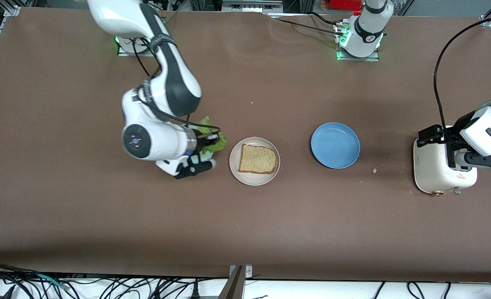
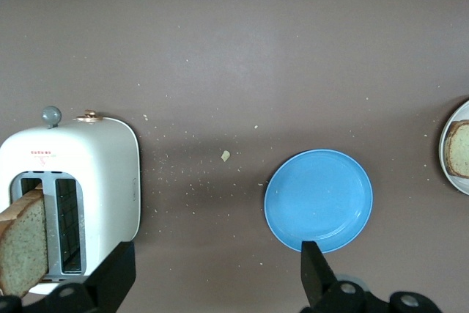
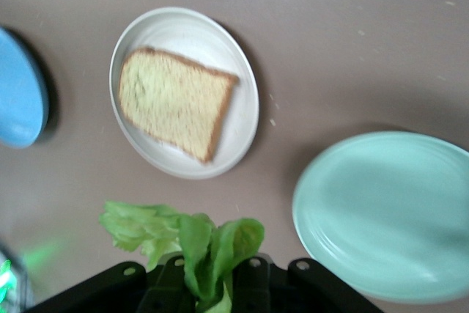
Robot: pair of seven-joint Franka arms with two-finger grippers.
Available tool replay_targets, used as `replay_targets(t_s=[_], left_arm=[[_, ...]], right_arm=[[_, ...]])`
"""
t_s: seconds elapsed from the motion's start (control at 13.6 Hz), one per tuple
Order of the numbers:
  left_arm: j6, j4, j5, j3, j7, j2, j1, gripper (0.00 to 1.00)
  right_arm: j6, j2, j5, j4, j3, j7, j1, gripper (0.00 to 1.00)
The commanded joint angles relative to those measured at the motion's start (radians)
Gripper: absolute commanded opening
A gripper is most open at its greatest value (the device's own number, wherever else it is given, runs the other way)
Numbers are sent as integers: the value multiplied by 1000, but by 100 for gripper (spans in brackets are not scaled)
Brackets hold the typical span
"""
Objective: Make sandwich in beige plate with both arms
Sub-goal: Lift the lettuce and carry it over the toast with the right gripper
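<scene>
Front view, centre-left: right gripper (image 1: pixel 207 146) clamped lettuce leaf (image 1: pixel 212 137) beside beige plate (image 1: pixel 254 160) — thin pinch might slip; left gripper (image 2: pixel 216 273) spread wide over toaster (image 1: pixel 440 168).

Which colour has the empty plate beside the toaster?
Blue. The empty plate shows best in the left wrist view.

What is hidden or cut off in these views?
- Mint-green plate: hidden under the right arm in the front view, cut by the right wrist view's edge.
- Right gripper tips: covered by the lettuce.
- Toaster's bread slice: cut by the left wrist view's edge.
</scene>
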Motion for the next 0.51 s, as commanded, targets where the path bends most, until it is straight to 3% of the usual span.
replay_targets(t_s=[0.0,0.22,0.44], left_arm=[[8,-3,32,1,-11,-4,-5,99],[8,-4,32,1,-11,-4,-5,99],[8,-4,32,3,-11,-4,-5,99]], right_arm=[[135,81,32,3,-13,83,59,0],[282,141,113,3,45,97,77,0],[344,170,118,3,74,114,79,0]])
